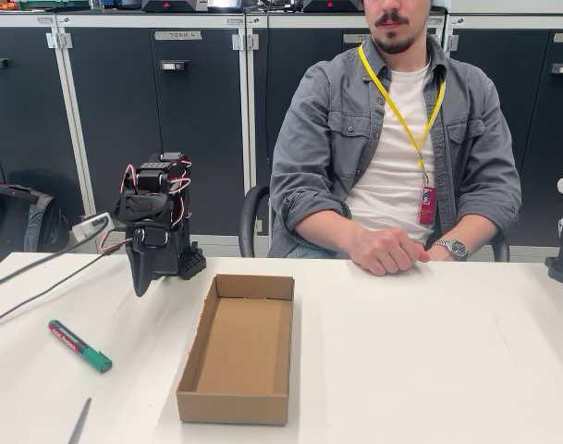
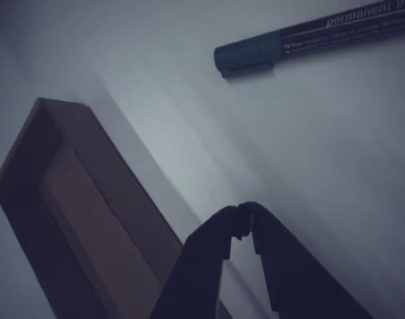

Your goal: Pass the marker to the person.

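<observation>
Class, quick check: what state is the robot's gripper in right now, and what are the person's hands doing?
Gripper: jaws closed, holding nothing; the green marker lies on the table.
Person's hands: resting together on the table edge, holding nothing.

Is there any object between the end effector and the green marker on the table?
Nothing visible blocks it. The black end effector hangs above bare white table, with the thick green marker with a red label band lying below it toward the picture's left. The open brown cardboard box sits to its right, off that path.
</observation>
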{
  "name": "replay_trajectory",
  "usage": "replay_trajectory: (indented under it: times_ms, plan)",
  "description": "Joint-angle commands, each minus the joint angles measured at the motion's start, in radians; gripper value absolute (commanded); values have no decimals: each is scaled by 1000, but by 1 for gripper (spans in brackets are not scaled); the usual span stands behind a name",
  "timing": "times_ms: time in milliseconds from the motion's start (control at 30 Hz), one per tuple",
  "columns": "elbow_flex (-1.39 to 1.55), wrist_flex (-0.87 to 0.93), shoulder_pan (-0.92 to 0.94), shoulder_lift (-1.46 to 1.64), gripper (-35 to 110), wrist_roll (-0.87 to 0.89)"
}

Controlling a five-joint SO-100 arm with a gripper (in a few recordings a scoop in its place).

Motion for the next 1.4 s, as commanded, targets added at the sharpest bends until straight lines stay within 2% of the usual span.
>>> replay_trajectory:
  times_ms: [0, 333, 567, 767, 900, 1033, 1367]
  plan:
    - [-244, -12, -15, -150, -5, 60]
    - [-621, 18, 2, -426, -5, 189]
    - [-692, -66, 107, -500, -5, 367]
    - [-704, -149, 224, -543, -5, 632]
    - [-764, -86, 242, -591, -5, 798]
    - [-842, 32, 216, -637, 1, 930]
    - [-893, 344, 132, -701, 2, 1042]
